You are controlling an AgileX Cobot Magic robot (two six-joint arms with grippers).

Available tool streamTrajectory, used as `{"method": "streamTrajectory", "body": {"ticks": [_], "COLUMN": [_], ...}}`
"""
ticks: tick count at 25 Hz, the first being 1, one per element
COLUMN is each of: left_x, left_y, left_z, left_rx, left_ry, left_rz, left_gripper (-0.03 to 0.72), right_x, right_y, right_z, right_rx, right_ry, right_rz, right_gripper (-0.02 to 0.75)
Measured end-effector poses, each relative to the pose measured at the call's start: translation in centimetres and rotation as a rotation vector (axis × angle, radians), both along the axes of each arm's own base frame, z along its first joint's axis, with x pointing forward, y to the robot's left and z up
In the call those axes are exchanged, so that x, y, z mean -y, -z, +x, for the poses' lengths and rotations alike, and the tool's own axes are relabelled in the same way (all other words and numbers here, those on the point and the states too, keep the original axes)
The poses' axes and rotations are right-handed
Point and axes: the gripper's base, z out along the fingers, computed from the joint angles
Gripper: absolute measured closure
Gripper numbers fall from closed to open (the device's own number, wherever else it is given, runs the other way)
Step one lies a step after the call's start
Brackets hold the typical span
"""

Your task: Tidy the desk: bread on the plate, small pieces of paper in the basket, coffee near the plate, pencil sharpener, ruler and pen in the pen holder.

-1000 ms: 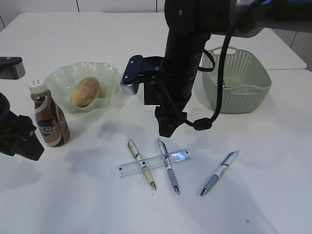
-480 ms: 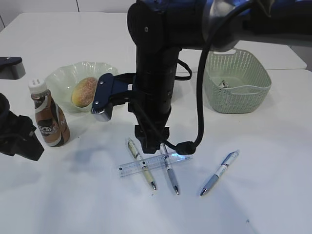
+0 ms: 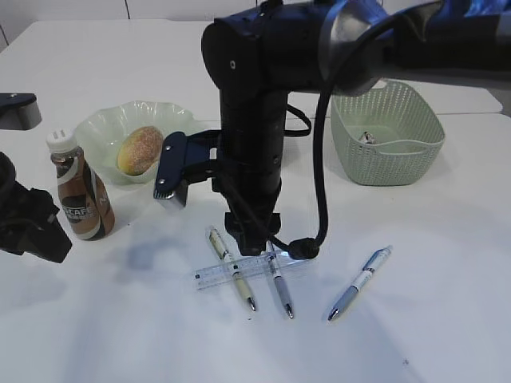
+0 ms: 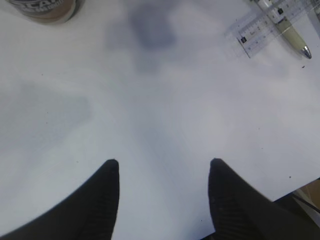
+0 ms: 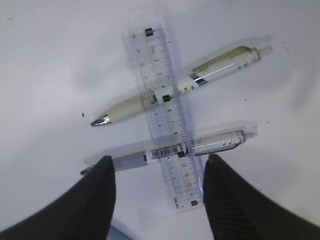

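My right gripper [image 3: 254,243] is open and hangs low over a clear ruler [image 3: 239,271] that lies across a pale yellow pen [image 3: 231,269] and a grey pen [image 3: 278,279]. In the right wrist view my gripper [image 5: 157,162] straddles the ruler's near end [image 5: 167,115], with the grey pen [image 5: 210,144] and the yellow pen [image 5: 220,60] beyond the fingertips. A blue pen [image 3: 359,283] lies apart at the right. Bread [image 3: 141,149] sits in the green plate [image 3: 100,128]. The coffee bottle [image 3: 80,191] stands beside it. My left gripper [image 4: 162,162] is open and empty over bare table. No pen holder or sharpener shows.
A green basket [image 3: 399,152] stands at the back right with a small scrap [image 3: 367,137] inside. The left arm [image 3: 32,227] is at the table's left edge near the coffee bottle. The right arm's wrist camera [image 3: 177,169] juts out toward the plate.
The right arm has shifted a little to the left, just over the ruler and the two crossed pens. The left arm has not moved.
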Motion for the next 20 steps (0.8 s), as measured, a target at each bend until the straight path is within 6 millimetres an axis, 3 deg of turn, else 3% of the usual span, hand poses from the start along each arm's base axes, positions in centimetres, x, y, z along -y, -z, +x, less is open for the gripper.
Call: {"method": "streamTrajectory", "body": {"ticks": [7, 20], "left_x": [0.0, 0.0], "left_y": [0.0, 0.0], "left_z": [0.0, 0.0], "left_rx": [0.000, 0.002], "left_ry": [0.000, 0.000], "left_rz": [0.000, 0.000], "left_gripper": [0.288, 0.288], "right_x": [0.0, -0.1], "right_y": [2.5, 4.3], "right_z": [0.5, 0.8], "right_rx": [-0.020, -0.041], "right_ry": [-0.012, -0.014], "right_rz": [-0.067, -0.096], "right_gripper": [0.288, 0.288]}}
